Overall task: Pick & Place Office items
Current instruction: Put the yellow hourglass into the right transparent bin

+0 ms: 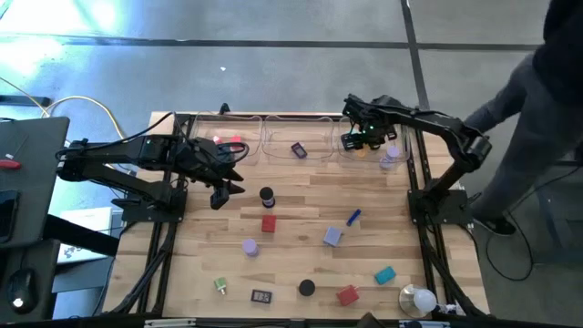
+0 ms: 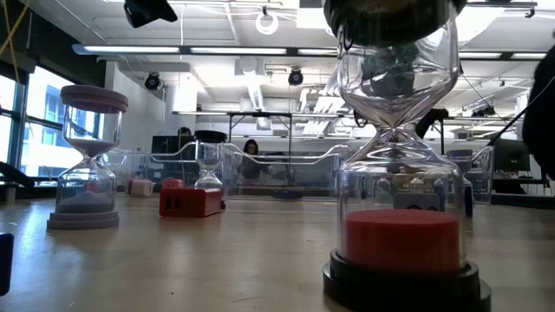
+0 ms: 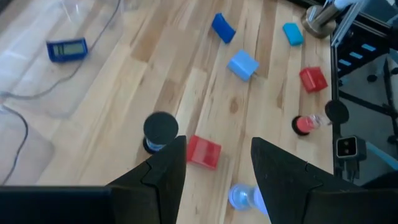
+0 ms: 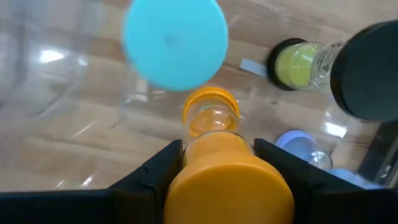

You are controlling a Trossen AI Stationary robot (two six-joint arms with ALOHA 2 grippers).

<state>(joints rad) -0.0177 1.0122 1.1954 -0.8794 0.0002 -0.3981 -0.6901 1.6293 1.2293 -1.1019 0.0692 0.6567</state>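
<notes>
Where the pale wooden table [image 1: 301, 214] meets its far edge, a row of clear plastic trays [image 1: 282, 137] lines it. All places below are given relative to this row. The right gripper [image 1: 363, 137] hangs over the row's right-hand tray, jaws clamped on an orange-capped sand timer [image 4: 214, 155]. The timer's long axis runs forward between the fingers, one orange cap nearest the wrist camera. Other timers lie in that tray: a teal-capped one [image 4: 174, 40], a black-capped one with yellow sand [image 4: 301, 62], and a lilac-capped one [image 4: 295, 143].

The left gripper [image 1: 221, 189] hovers just in front of the row's left end, jaws parted with nothing between them. An upright black-capped timer [image 1: 266, 196] stands close beside it, with a small red block [image 1: 269, 223] just beyond that.

Open board lies in front of the row's middle. Farther out sit a slanted blue stick [image 1: 353, 217], a lavender block [image 1: 333, 237], and a teal piece [image 1: 384, 274]. A white bulb-like object [image 1: 421, 298] rests at the near right corner.
</notes>
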